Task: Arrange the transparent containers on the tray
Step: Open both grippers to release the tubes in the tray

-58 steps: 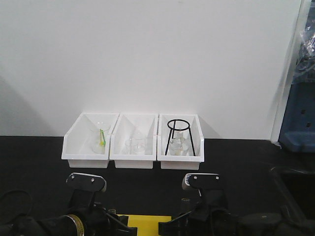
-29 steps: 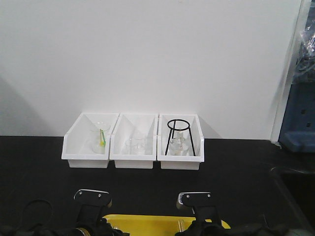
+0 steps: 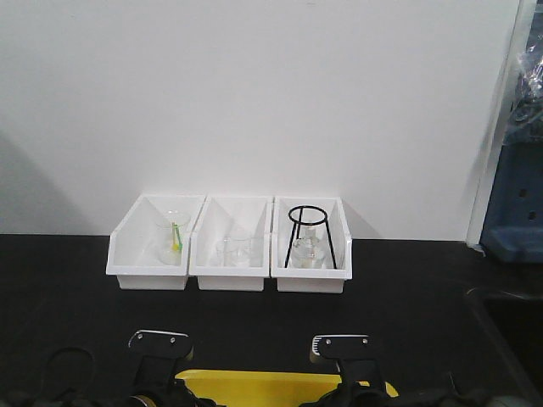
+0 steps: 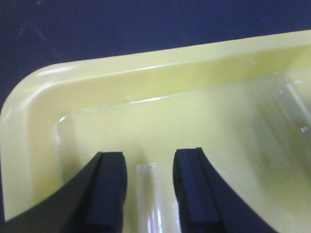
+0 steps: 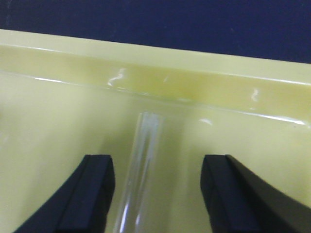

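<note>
Both tubes lengthwise between spread tools over the tray (image 4: 87, 82): left tool (image 4: 149, 187) around one tube (image 4: 147, 194), right tool (image 5: 158, 189) around another tube (image 5: 141, 170).

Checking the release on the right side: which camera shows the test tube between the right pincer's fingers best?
The right wrist view: the test tube lies on the tray, clear of both fingers. The front view hides it behind the arms; the left wrist view shows it only partly, at the right edge.
</note>
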`<state>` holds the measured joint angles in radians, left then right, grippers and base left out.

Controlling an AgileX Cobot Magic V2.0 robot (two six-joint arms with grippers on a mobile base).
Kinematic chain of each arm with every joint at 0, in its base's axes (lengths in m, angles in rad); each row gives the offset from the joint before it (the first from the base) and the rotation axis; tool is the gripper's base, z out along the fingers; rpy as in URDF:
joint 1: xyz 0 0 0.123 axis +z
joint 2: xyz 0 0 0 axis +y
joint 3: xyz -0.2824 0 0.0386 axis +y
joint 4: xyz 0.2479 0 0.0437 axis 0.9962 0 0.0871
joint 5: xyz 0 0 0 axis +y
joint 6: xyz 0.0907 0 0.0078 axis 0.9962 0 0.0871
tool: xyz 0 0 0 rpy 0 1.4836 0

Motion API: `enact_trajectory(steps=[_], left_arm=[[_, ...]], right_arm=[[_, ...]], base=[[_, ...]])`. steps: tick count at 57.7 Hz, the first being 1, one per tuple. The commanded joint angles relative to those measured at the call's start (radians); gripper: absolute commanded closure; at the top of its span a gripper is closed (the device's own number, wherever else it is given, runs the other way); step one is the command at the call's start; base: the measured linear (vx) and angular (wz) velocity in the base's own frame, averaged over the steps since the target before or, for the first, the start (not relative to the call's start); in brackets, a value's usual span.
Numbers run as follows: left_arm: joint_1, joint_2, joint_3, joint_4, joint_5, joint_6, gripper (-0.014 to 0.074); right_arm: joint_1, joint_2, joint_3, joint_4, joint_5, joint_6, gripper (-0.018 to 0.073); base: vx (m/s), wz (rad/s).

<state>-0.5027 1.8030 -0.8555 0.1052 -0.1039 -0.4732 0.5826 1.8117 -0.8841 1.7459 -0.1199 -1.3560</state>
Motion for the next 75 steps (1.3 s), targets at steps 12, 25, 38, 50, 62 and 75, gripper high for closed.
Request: enact_trajectory(steps=[12, 25, 38, 50, 62, 75], left_arm=[[-0.007, -0.073, -0.030, -0.011, -0.126, -0.003, 0.0212], [-0.003, -0.216, -0.030, -0.010, -0.155, 0.033, 0.0213], [-0.003, -0.427, -0.030, -0.010, -0.151, 0.123, 0.0225], [-0.003, -0.595, 0.004, -0.009, -0.148, 0.252, 0.0280], [-0.003, -0.642, 0.007, -0.010, -0.090, 0.275, 0.0331], [-0.003, -0.638, 0.007, -0.010, -0.090, 0.275, 0.0360]], right_arm=[[-0.005, -0.082, -0.033, 0.026, 0.002, -0.014, 0.0068], [-0.005, -0.247, -0.033, 0.003, -0.007, -0.096, 0.0068], [-0.005, -0.438, -0.033, 0.001, -0.007, -0.121, 0.0068], [-0.005, -0.536, -0.033, 0.002, -0.007, -0.121, 0.0068], [-0.005, -0.532, -0.033, 0.002, -0.007, -0.121, 0.0068], [-0.005, -0.532, -0.033, 0.002, -0.004, -0.121, 0.0068]], base=[[0.00, 0.00], [0.00, 0.00], [0.00, 0.00], [0.00, 0.00], [0.00, 0.00], [0.00, 0.00]])
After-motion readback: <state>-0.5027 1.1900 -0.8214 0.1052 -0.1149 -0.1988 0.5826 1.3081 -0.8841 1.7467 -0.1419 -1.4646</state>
